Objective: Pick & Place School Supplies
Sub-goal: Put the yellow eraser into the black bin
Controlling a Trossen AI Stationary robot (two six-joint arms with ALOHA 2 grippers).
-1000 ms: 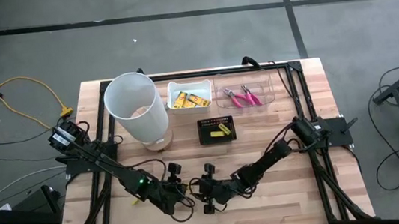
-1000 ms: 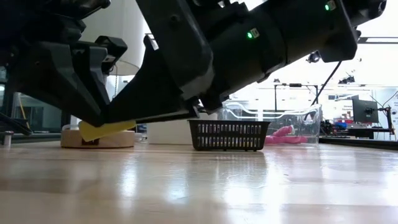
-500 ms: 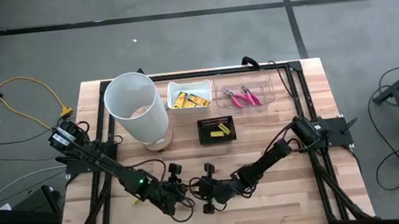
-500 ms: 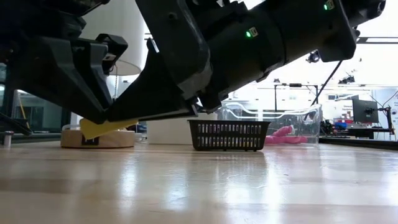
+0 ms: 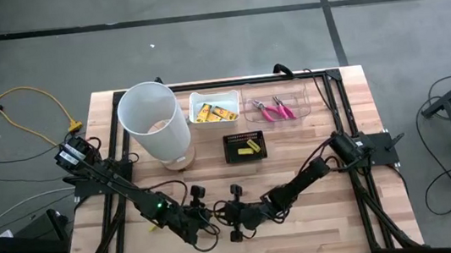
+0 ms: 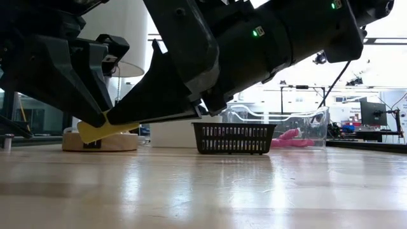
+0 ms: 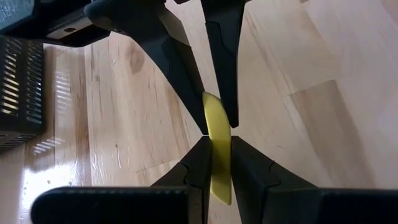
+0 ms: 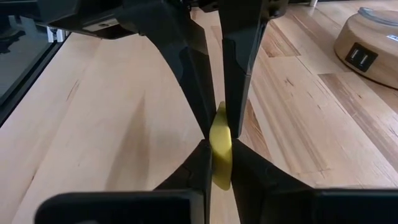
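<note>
Yellow packet (image 7: 217, 146): one, pinched between two grippers, left gripper (image 7: 216, 144) and right gripper (image 8: 217, 146) both clamped on it; two pink-handled tools (image 5: 274, 110) lie in the clear tray (image 5: 301, 101).

From above, the two wrists hide the yellow packet (image 7: 217, 149) pinched between them. Print on the packets in the white box (image 5: 213, 109) is too small to read.

yellow packet (image 7: 217, 146) | thin, edge-on | pinched between both tools above table
</note>
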